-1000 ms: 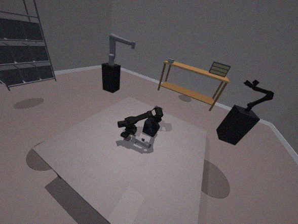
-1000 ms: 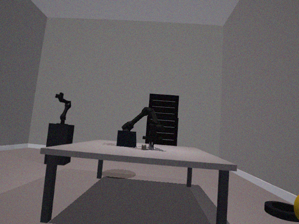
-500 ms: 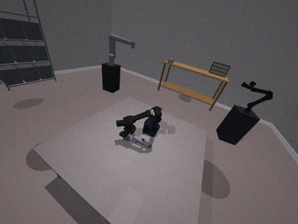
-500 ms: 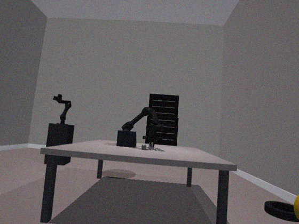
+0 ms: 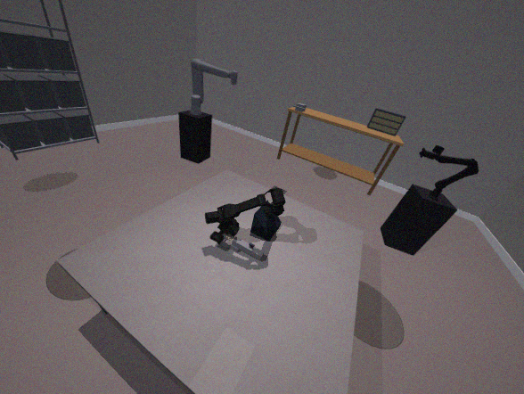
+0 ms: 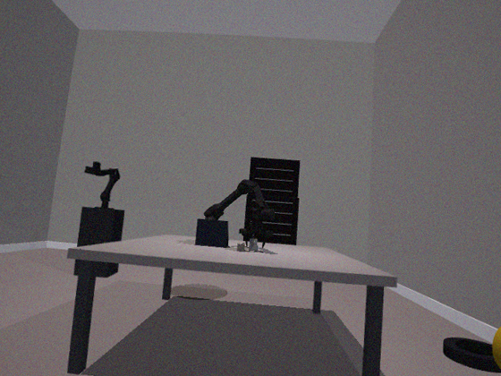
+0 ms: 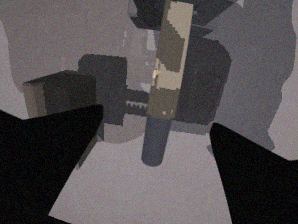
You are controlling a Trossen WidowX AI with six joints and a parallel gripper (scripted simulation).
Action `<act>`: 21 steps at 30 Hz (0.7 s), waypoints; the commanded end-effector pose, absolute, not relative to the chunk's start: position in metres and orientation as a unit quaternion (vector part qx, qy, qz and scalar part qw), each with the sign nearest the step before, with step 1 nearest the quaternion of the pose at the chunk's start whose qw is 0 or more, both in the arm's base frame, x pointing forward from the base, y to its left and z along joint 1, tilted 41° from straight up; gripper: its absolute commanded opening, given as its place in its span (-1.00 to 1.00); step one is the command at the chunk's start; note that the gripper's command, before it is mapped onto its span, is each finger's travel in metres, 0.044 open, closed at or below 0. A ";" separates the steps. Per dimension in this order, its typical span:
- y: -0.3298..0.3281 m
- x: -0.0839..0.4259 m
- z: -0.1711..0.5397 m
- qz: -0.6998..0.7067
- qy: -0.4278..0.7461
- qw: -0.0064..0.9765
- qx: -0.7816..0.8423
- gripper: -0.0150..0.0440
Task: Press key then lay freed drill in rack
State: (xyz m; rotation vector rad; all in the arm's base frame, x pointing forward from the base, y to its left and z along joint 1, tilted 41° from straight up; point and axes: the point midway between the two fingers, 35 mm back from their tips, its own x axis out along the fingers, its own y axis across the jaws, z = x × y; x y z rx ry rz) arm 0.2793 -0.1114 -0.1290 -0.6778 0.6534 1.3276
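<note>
One arm [image 5: 242,206] stands on a dark blue base block [image 5: 266,221] near the middle of the pale table [image 5: 147,285]; it folds forward and down so that its gripper [image 5: 221,239] hangs over a small light-coloured fixture [image 5: 249,250] lying on the table just in front of the base; in the exterior view the gripper [image 6: 253,239] points straight down at that fixture [image 6: 251,247], close above it; whether it touches cannot be told from that distance. The fingers are spread wide apart and hold nothing; in the wrist view they show as two dark wedges at the lower left and lower right, with pale table surface between them. Between and just beyond the fingers lies the drill [image 7: 166,79]: a tan body with a darker patch, ending in a grey cylindrical tip that points toward the camera; it sits against dark blocky parts of the fixture, and a short toothed bar joins it to a dark block [image 7: 63,92] on the left; which of these parts is the key cannot be told. Around the table, well apart from it, stand a grey arm on a black pedestal [image 5: 195,135], an orange shelf [image 5: 343,143], a black arm on a tilted black box [image 5: 416,218], and a dark shelving unit [image 5: 42,85] in the far corner.
</note>
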 end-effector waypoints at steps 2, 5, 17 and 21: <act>-0.108 0.279 -0.128 0.592 0.292 0.688 -0.301 1.00; -0.107 0.280 -0.127 0.592 0.292 0.688 -0.301 1.00; -0.101 0.280 -0.126 0.592 0.291 0.689 -0.301 1.00; -0.100 0.280 -0.125 0.592 0.291 0.689 -0.300 1.00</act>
